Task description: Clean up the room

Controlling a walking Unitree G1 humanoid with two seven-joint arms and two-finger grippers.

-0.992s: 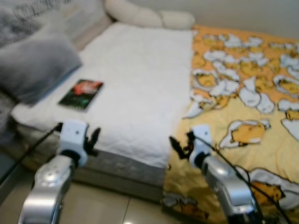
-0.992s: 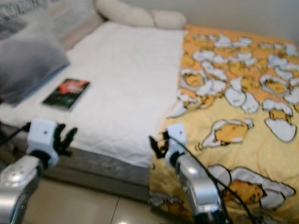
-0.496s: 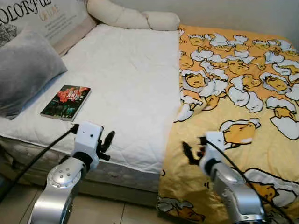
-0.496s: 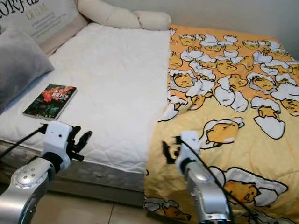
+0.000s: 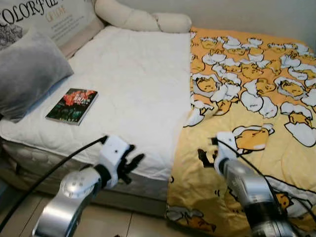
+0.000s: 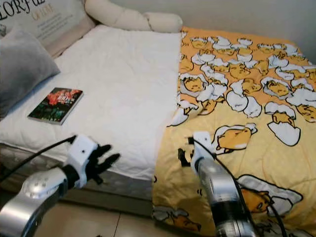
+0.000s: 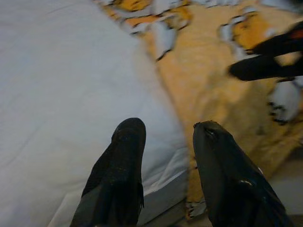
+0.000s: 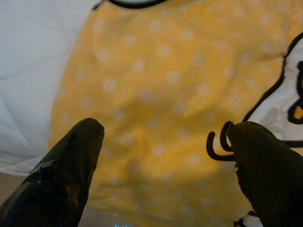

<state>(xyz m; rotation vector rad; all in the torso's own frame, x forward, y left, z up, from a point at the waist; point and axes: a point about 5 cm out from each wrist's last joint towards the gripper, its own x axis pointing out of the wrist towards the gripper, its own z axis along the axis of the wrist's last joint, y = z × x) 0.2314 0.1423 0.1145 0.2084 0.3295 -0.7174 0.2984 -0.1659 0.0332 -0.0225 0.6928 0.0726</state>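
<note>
A yellow duvet point(image 5: 256, 98) printed with egg cartoons covers the right half of the bed, and its edge point(image 5: 190, 118) runs along the bare white sheet point(image 5: 143, 74). My left gripper point(image 5: 131, 162) is open at the bed's front edge, over the white sheet and close to the duvet's lower corner; its wrist view shows both fingers point(image 7: 124, 156) apart above the sheet. Over the duvet's front part my right gripper point(image 5: 205, 155) is open, with the yellow fabric point(image 8: 161, 94) between its fingertips. A book point(image 5: 72, 104) with a dark green and red cover lies on the sheet at the left.
A grey pillow point(image 5: 27, 74) and a lettered cushion point(image 5: 54, 17) lean at the head of the bed on the left. A cream bolster point(image 5: 143, 19) lies along the far edge. Tiled floor point(image 5: 113, 224) shows below the mattress front.
The view has steadied from blur. My left gripper has moved right and lower along the front edge toward the duvet corner. The right gripper has also moved and come lower.
</note>
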